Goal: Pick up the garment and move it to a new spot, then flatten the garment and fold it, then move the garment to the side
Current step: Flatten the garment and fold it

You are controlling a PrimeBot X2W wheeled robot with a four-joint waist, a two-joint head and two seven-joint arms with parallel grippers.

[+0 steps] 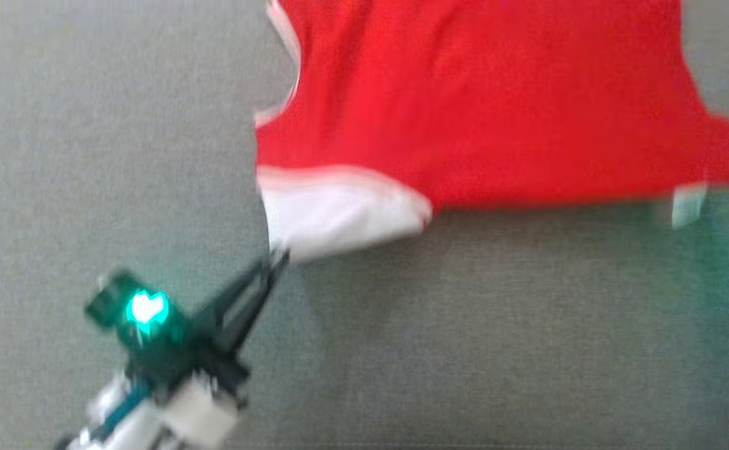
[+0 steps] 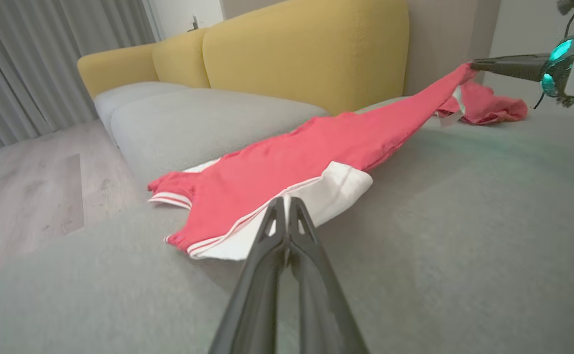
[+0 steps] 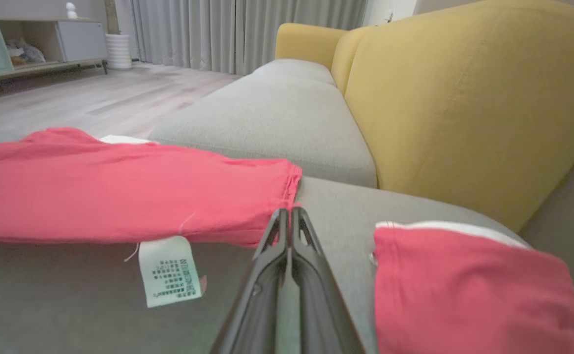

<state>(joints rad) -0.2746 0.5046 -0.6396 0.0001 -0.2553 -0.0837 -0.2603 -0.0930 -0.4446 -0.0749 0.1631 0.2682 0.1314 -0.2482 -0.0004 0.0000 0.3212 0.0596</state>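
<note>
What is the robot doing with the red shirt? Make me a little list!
garment: red with white trim, spread on the grey seat
left gripper: shut on its white edge
right gripper: shut on a red edge, raised off the seat
care tag: white, hanging under the red edge
sofa back: yellow

The head view looks steeply down on the grey seat (image 1: 120, 125), close and blurred. Both wrist views sit low over it: the left faces the yellow backrest (image 2: 306, 54), the right looks along the seat toward curtains (image 3: 247, 34). All share the red garment (image 1: 495, 100).
</note>
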